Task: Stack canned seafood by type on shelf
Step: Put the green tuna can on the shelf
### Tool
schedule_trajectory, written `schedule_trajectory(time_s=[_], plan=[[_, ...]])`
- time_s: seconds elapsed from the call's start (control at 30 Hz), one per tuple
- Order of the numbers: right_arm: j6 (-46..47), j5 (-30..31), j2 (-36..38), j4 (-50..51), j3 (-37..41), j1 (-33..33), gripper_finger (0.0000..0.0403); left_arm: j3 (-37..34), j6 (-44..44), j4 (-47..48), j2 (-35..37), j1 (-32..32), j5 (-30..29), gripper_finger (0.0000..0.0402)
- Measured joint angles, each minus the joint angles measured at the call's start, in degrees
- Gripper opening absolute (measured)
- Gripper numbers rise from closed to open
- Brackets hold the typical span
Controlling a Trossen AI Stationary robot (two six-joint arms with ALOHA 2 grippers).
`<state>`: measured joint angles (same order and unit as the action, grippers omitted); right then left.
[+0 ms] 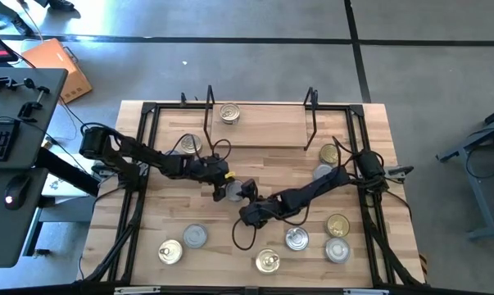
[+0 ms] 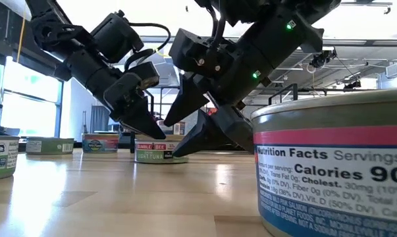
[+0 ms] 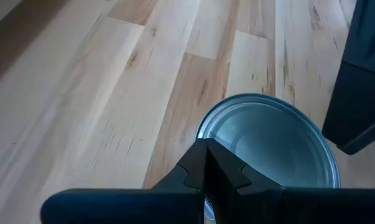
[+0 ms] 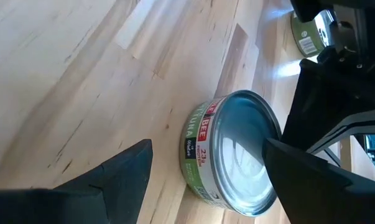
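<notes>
A tuna can point(image 1: 233, 191) with a silver lid stands upright on the wooden table, between my two grippers. My left gripper point(image 1: 224, 183) is shut, and its tips hang over the can's rim point(image 3: 209, 152) on the side toward the table's left. My right gripper point(image 4: 207, 146) is open and slants down, with one finger on each side of the can point(image 4: 237, 155). The shelf point(image 1: 263, 123) at the far edge carries one gold-lidded can point(image 1: 229, 112) on its board. My left gripper's shut fingertips point(image 2: 155, 131) slant down onto the can's top rim point(image 2: 149, 138) from the table's left; I cannot tell whether they touch it. My right gripper's one finger point(image 4: 299, 168) stands close against the can's side wall; I cannot tell whether it touches. Its other finger point(image 4: 119, 174) is clear.
Several more cans stand on the table: one point(image 1: 189, 145) left of centre, two point(image 1: 329, 154) at the right, and several along the near edge point(image 1: 268, 261). A large labelled can point(image 2: 330, 171) fills the low view's right. Black frame rails point(image 1: 144, 164) border the table.
</notes>
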<state>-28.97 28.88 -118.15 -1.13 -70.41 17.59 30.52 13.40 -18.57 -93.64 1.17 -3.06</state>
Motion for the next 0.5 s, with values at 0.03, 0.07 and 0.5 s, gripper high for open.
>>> schedule_trajectory(time_s=[0.03, 0.07, 0.5], plan=[[0.00, 0.00, 0.00, 0.00, 0.00, -0.16, 0.0299, 0.00, 0.02, 0.00, -0.01, 0.08, 0.25, 0.0000], [0.00, 0.02, 0.00, 0.00, 0.00, -0.35, 0.0299, 0.00, 0.01, -0.02, -0.01, 0.15, 0.33, 0.0000], [-0.02, 0.44, 0.09, -0.18, 0.00, -0.84, 0.0299, -3.54, 1.52, -5.84, -0.12, 1.88, 1.14, 0.0000]])
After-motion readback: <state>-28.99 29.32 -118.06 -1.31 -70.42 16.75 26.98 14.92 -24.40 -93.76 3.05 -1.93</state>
